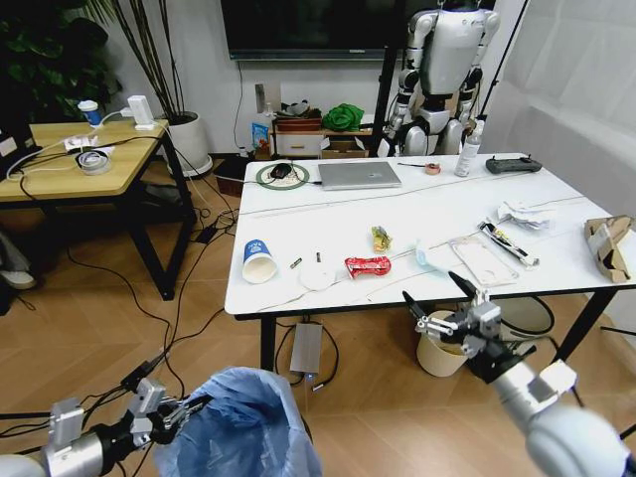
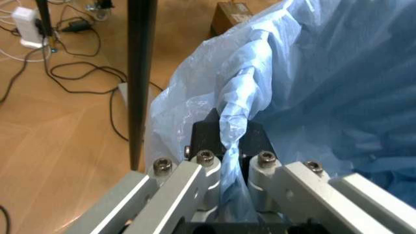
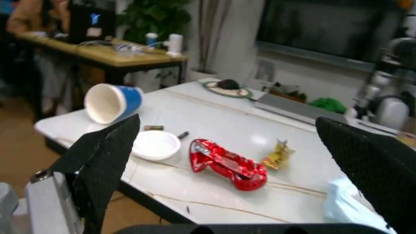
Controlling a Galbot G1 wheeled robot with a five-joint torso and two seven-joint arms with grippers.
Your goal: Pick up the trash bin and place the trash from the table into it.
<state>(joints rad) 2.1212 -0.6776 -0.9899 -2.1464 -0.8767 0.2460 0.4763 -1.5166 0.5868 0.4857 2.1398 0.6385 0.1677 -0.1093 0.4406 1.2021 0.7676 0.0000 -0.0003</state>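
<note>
Bin held by its bag, other gripper wide open at the table edge

My left gripper (image 2: pixel 224 146) pinches only the bag rim of the trash bin (image 1: pixel 238 422), bottom centre of the head view; that thin film could slip or tear. My right gripper (image 1: pixel 442 303), spread, faces the red wrapper (image 3: pixel 227 164) on the table (image 1: pixel 298 204); a shallow approach may shove it away.

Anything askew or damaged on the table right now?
Yes. The paper cup lies tipped on its side near the table's front left corner, a small white plate beside it, and a torn cardboard box sits at the right edge.
</note>
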